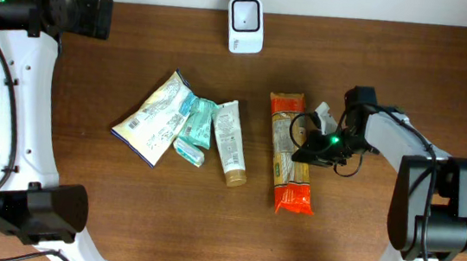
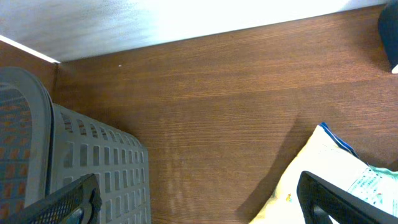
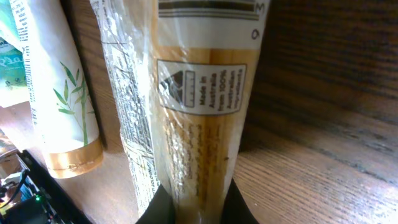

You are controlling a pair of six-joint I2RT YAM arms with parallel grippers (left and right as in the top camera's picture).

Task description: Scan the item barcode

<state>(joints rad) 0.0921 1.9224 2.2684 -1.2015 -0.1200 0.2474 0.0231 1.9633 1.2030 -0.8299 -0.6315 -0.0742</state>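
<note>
Overhead view: brown wooden desk [image 1: 396, 69] across the whole frame. Seen best from the left wrist, grey slotted basket [image 2: 93, 162] at the left. Next in size, orange-and-yellow pasta packet [image 1: 286, 166], flat on the desk right of centre, laid lengthwise front to back. Well to its left, pale bag [image 1: 155, 118] lying askew. Between those two, white tube [image 1: 230, 143] with a gold cap, just beside a teal pouch [image 1: 197, 125], possibly two overlapping, hard to tell from above. White scanner [image 1: 246, 23] at the far edge, apart from everything else. Right tool [image 1: 306, 144] low at the packet's right side, closed tight and pinching the packet, printed label plain in the right wrist view. Left tool [image 2: 199, 205] spread wide, holding nothing, above bare wood near the pale bag's corner.
</note>
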